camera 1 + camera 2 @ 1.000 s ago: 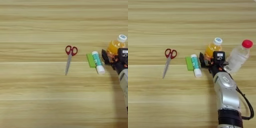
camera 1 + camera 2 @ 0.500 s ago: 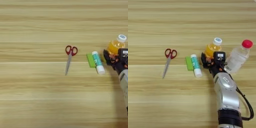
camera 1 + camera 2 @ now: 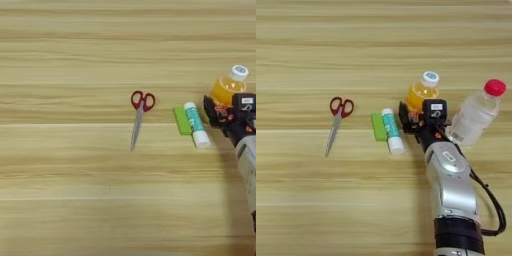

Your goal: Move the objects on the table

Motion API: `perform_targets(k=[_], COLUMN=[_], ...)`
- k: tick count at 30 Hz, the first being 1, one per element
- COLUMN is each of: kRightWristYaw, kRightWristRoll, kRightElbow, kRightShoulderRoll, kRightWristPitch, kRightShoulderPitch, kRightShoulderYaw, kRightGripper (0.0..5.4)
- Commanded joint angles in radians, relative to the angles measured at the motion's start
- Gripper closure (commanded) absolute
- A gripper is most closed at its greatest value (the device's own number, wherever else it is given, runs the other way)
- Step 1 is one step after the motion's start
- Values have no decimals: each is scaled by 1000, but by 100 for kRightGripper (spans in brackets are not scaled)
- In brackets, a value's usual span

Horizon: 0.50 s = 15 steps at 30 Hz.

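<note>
Silver forearm (image 3: 452, 192), black cable (image 3: 491, 200), black two-fingered gripper (image 3: 418, 116)

Background consists of a single surface — the table (image 3: 75, 200), which fills both views edge to edge. Light wood, with grain running horizontally in alternating paler and darker stripes; a few thin pale seam lines cross from left to right. Finish is matte, lighting even and diffuse — only soft, short shadows fall on the wood. No walls, floor or windows visible.
</note>
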Motion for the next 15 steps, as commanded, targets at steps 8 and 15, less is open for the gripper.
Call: perform_targets(k=[8,15], kRightWristYaw=[-16,-7], kRightWristRoll=[8,5], kRightElbow=[-209,-290], kRightShoulderRoll=[-7,33], kRightWristPitch=[25,72], kRightShoulderPitch=[-122,-133], kRightShoulderYaw=[34,100], kRightGripper=[196,196])
